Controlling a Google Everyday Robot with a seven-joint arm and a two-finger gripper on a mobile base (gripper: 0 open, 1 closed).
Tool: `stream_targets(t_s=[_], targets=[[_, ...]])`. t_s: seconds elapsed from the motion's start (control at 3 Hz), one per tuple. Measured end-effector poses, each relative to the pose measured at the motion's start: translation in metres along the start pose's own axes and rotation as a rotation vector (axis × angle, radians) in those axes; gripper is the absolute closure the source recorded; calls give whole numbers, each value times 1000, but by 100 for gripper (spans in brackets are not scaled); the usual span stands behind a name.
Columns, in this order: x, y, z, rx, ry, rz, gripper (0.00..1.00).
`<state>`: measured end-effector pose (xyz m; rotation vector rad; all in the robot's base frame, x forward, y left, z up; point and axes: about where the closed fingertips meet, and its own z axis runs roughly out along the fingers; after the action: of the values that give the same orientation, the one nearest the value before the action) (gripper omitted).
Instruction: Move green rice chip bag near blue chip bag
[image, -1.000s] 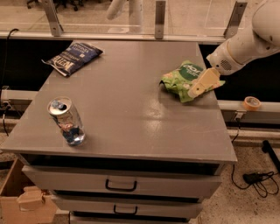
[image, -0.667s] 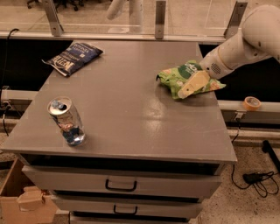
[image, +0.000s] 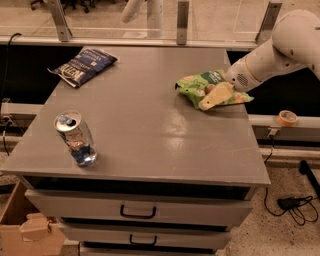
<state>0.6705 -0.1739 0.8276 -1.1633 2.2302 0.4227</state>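
Pincer (image: 216, 95) is down on the green rice chip bag (image: 196, 88), lying across its right half at the right side of the bench (image: 150, 125). Can't tell if it's clenched on the bag or just resting on it; only the tan part on top shows.

Change over the last second: pincer was at the bag's right edge and has come in leftward, so it now sits over the bag with bag showing on both sides of it. The bag's left tip has crept a little left and toward the far edge. Small shift, looks like a nudge or the bag bunching under contact, not a carry.

The arm (image: 280, 45) comes in from the right, off the bench edge.

Blue chip bag (image: 84, 65) hasn't moved: far-left corner, flat, well apart from the green one. Drink can (image: 76, 139) also unchanged, upright near the front-left, off the straight line between the two bags. A roll of tape (image: 287, 118) sits on the rail to the right, not relevant.

My read: this is the grasp step and transport hasn't started, so nearly the whole trip across the bench is still to do. Risk: crinkly bag, thin hold, could slip out on lift.
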Motion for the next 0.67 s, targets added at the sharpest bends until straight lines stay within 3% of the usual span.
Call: stream_targets(t_s=[0.33, 0.67], targets=[[-2, 0, -2, 0, 0, 0, 72], [-24, 5, -42, 46, -28, -74, 100]])
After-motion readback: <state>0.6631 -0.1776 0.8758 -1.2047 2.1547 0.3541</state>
